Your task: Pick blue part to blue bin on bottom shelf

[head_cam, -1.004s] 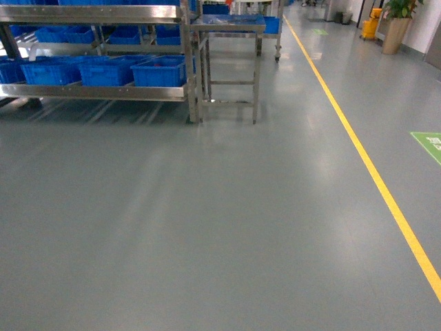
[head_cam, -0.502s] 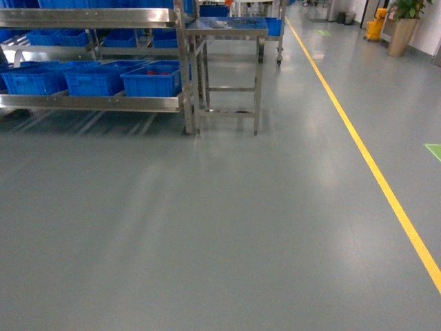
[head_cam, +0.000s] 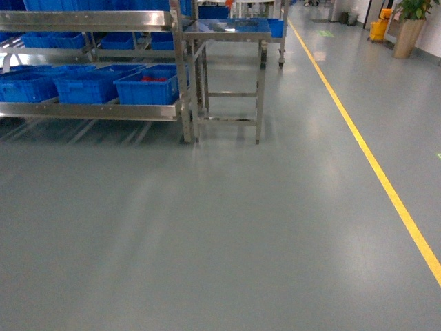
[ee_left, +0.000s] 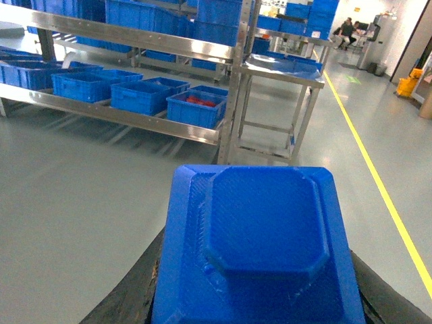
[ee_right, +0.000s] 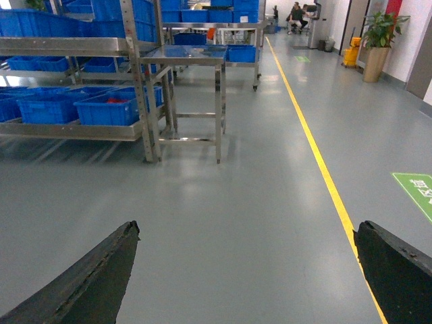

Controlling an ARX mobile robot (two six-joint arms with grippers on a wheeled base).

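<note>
Since a second ago the rack has slid lower and leftward in the head view, so the bottom shelf [head_cam: 89, 110] with its blue bin [head_cam: 148, 85] sits nearer. The left gripper [ee_left: 253, 297] pinches the blue part [ee_left: 260, 236], well short of the shelf and the small steel bench [head_cam: 227, 29]. The right gripper [ee_right: 246, 270] hangs spread over bare floor [head_cam: 227, 234].

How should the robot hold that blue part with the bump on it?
Probably by its wide base, squeezing the two long straight sides from left and right, the way the left hand holds it. The blue part has a raised bump in the middle with cut-off corners, which looks smaller and easier to slip off. The base edges give the fingers more flat surface.
</note>
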